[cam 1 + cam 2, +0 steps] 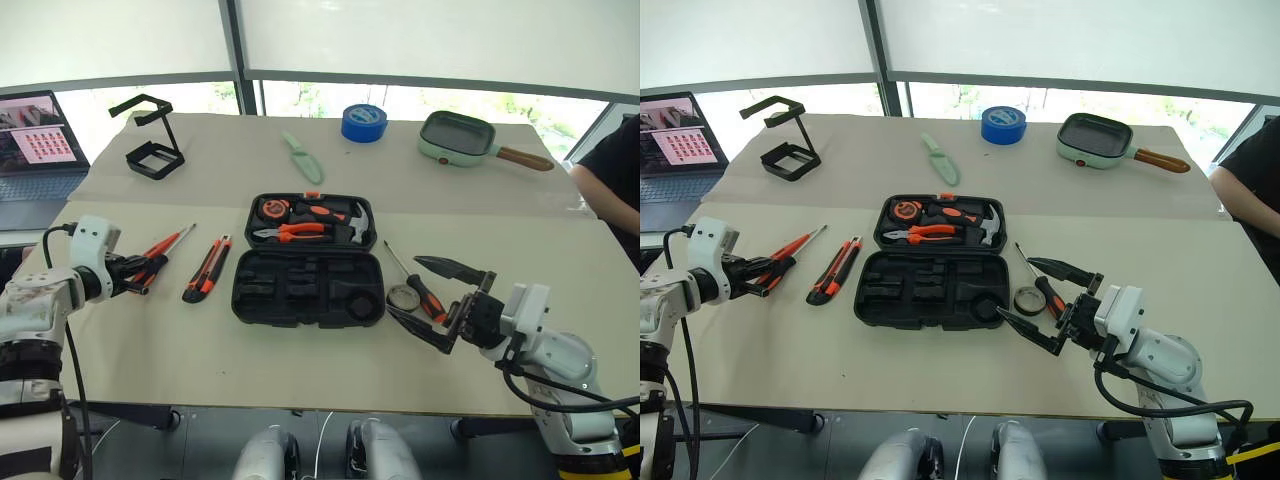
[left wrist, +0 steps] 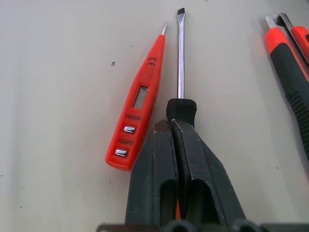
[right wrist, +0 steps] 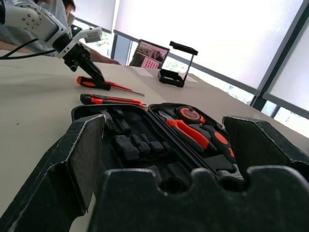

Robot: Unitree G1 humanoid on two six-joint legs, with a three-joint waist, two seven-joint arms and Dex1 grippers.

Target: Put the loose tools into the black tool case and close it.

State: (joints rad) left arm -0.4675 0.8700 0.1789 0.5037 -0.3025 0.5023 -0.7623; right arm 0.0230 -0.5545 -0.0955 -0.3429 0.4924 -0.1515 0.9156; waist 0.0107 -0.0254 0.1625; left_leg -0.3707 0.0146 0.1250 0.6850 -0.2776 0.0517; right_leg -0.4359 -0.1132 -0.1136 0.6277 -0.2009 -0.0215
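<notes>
Black left gripper (image 2: 177,126) clamped on screwdriver (image 2: 180,58); orange tester (image 2: 136,108) beside it. Right gripper (image 1: 432,300) wide, near case (image 1: 308,285).

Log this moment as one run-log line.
left hand: shut on flat-blade screwdriver | right hand: open, empty | open black plastic tool case: awaiting loose tools

From my head cameras, the laptop (image 1: 35,140) at nine o'clock is cut by the frame edge, as is the person's dark sleeve (image 1: 612,180) at three o'clock. In my left wrist view, the left gripper (image 2: 176,126) hides most of the flat-blade screwdriver (image 2: 181,53) handle, and the utility knife (image 2: 289,72) runs off the edge. Recess shapes in the black tool case (image 1: 305,290) are plain to see.
</notes>
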